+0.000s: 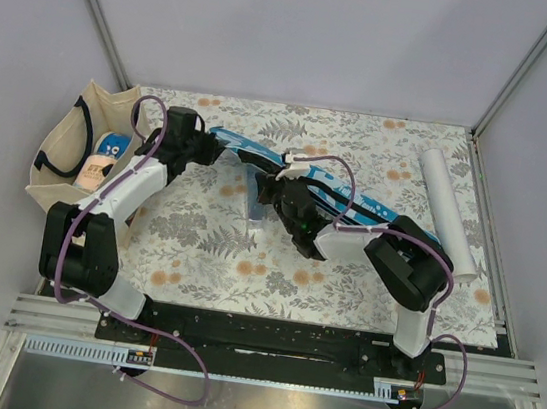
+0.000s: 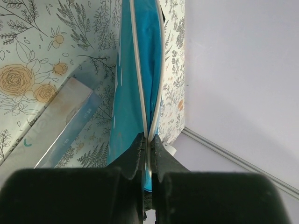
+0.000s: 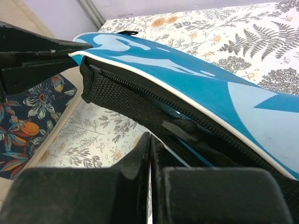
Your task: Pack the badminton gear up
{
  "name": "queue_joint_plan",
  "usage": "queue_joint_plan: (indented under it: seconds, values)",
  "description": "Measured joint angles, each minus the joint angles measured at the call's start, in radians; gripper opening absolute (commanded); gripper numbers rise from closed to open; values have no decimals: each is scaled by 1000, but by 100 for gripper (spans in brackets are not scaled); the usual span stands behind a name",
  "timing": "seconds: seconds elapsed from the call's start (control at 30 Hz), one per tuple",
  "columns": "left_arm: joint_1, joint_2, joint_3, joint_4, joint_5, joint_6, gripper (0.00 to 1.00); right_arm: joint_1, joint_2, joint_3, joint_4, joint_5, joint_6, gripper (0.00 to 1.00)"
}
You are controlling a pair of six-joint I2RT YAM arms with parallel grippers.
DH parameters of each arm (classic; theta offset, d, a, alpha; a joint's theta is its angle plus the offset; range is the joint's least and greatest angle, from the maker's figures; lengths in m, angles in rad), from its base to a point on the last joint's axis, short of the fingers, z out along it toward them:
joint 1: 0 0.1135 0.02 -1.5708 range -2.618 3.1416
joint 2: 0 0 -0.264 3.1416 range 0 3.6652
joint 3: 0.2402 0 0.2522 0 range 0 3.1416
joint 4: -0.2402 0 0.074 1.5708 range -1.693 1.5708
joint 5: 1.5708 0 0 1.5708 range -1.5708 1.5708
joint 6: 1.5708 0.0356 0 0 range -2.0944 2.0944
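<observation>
The blue racket-shaped cover (image 1: 235,145) lies slanted across the flowered cloth, raised at its left end. My left gripper (image 1: 204,143) is shut on that end, its jaws (image 2: 149,137) pinching the white-piped edge of the cover (image 2: 131,84). My right gripper (image 1: 279,197) sits against the cover's near side. In the right wrist view its jaws (image 3: 150,135) are shut just below the cover's (image 3: 196,79) black zipper edge (image 3: 112,93). Whether anything thin is pinched there I cannot tell. A black zipper tab (image 3: 177,128) lies beside the fingers. The long white tube (image 1: 445,207) rests at the right.
A beige tote bag (image 1: 68,152) with black handles stands open at the table's left edge; its flowered outer side shows in the right wrist view. A pale long object (image 2: 60,126) lies on the cloth beside the cover. Grey walls enclose the table.
</observation>
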Motion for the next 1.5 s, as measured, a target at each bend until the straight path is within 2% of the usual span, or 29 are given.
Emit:
queue_joint_plan:
  seconds: [0.07,0.13,0.27,0.63,1.13,1.37,1.5]
  values:
    - [-2,0,4,-2,-5,0,0,-8,-17,-17,0,-13,-7,0]
    - [-5,0,4,-7,-8,0,0,-13,-20,-17,0,-44,-10,11]
    - [-8,0,5,-23,-9,-8,0,-14,-20,-14,10,-105,-11,26]
    - [-16,1,31,-63,-17,-40,0,-4,32,112,19,-120,36,40]
    - [-20,12,55,-105,-23,-53,0,2,77,183,-42,-58,123,41]
    - [-23,12,55,-106,-29,-60,0,3,117,218,-38,-41,121,20]
    - [-23,11,55,-110,-32,-60,0,3,122,218,-32,-34,121,26]
